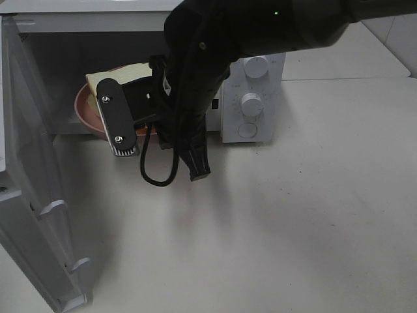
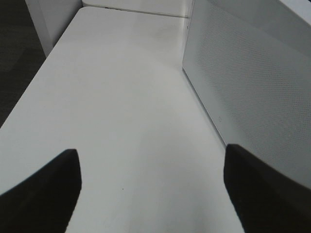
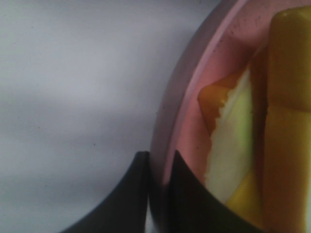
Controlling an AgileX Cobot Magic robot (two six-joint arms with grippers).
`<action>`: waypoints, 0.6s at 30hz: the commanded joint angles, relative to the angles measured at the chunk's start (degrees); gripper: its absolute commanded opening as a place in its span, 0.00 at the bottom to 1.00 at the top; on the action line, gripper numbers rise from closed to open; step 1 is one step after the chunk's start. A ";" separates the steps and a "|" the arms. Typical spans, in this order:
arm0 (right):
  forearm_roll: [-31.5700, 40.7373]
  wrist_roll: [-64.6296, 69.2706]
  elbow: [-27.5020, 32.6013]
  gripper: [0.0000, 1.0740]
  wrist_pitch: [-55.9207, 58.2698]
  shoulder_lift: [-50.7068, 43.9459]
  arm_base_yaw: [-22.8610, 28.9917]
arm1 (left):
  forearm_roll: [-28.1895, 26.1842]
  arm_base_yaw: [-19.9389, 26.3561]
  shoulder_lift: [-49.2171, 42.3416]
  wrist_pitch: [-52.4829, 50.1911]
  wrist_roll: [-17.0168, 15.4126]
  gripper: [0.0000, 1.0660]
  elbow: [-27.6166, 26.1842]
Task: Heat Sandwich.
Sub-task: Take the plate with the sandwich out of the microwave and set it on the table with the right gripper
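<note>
At far left of the high view, the microwave door [image 1: 29, 189] stands swung open, white, with latch hooks along its free edge. Beside it, at the mouth of the microwave [image 1: 150, 26] cavity, the pink plate [image 1: 86, 103] is held up in the right gripper with the sandwich [image 1: 120, 74] on it, one pale corner showing past the arm. Over the cavity mouth, the right gripper [image 3: 159, 170] reaches in; the right wrist view shows its two dark fingers closed on the plate rim, one on each side, with tan crust and yellow filling just beyond. Right of the cavity, the control panel [image 1: 251, 98] carries two round white knobs and a round button; no lettering can be read. The left gripper [image 2: 150, 194], seen only in the left wrist view, hangs over the bare white table [image 2: 121, 97] with its fingers spread wide, beside a perforated white wall.
</note>
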 commanded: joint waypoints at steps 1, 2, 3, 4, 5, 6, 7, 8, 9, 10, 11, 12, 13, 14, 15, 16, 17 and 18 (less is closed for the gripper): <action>-2.18 1.95 5.10 0.00 -1.38 -4.98 -0.86 | -0.17 0.06 -0.97 -0.34 0.00 0.72 0.11; -2.01 1.95 6.30 0.00 -1.72 -5.84 -0.86 | -0.17 0.06 -0.97 -0.34 0.00 0.72 0.11; -1.78 2.12 7.45 0.00 -2.06 -6.70 -0.86 | -0.17 0.06 -0.97 -0.34 0.00 0.72 0.11; -1.78 2.12 7.45 0.00 -2.06 -6.70 -0.86 | -0.17 0.06 -0.97 -0.34 0.00 0.72 0.11; -1.78 2.41 8.37 0.00 -2.35 -7.39 -0.86 | -0.17 0.06 -0.97 -0.34 0.00 0.72 0.11; -1.78 2.92 10.43 0.00 -2.58 -9.00 -0.86 | -0.17 0.06 -0.97 -0.34 0.00 0.72 0.11; -1.95 3.04 11.52 0.00 -2.64 -9.91 -0.86 | -0.17 0.06 -0.97 -0.34 0.00 0.72 0.11; -2.01 3.04 12.66 0.00 -2.75 -10.83 -0.86 | -0.17 0.06 -0.97 -0.34 0.00 0.72 0.11; -2.01 3.04 12.66 0.00 -2.75 -10.83 -0.86 | -0.17 0.06 -0.97 -0.34 0.00 0.72 0.11; -2.01 3.04 13.81 0.00 -2.92 -11.75 -0.86 | -0.17 0.06 -0.97 -0.34 0.00 0.72 0.11; -2.01 3.04 15.93 0.00 -3.55 -13.41 -0.86 | -0.17 0.06 -0.97 -0.34 0.00 0.72 0.11; -2.01 3.04 17.07 0.00 -3.84 -14.27 -0.86 | -0.17 0.06 -0.97 -0.34 0.00 0.72 0.11; -2.01 3.04 17.07 0.00 -3.84 -14.27 -0.86 | -0.17 0.06 -0.97 -0.34 0.00 0.72 0.11; -2.01 3.04 18.16 0.00 -4.01 -15.18 -0.86 | -0.17 0.06 -0.97 -0.34 0.00 0.72 0.11; -2.01 3.04 20.23 0.00 -4.41 -16.79 -0.86 | -0.17 0.06 -0.97 -0.34 0.00 0.72 0.11; -2.01 3.04 21.14 0.00 -4.70 -17.70 -0.86 | -0.17 0.06 -0.97 -0.34 0.00 0.72 0.11; -2.01 3.04 22.35 0.00 -5.21 -18.68 -0.86 | -0.17 0.06 -0.97 -0.34 0.00 0.72 0.11; -2.01 3.04 22.35 0.00 -5.21 -18.68 -0.86 | -0.17 0.06 -0.97 -0.34 0.00 0.72 0.11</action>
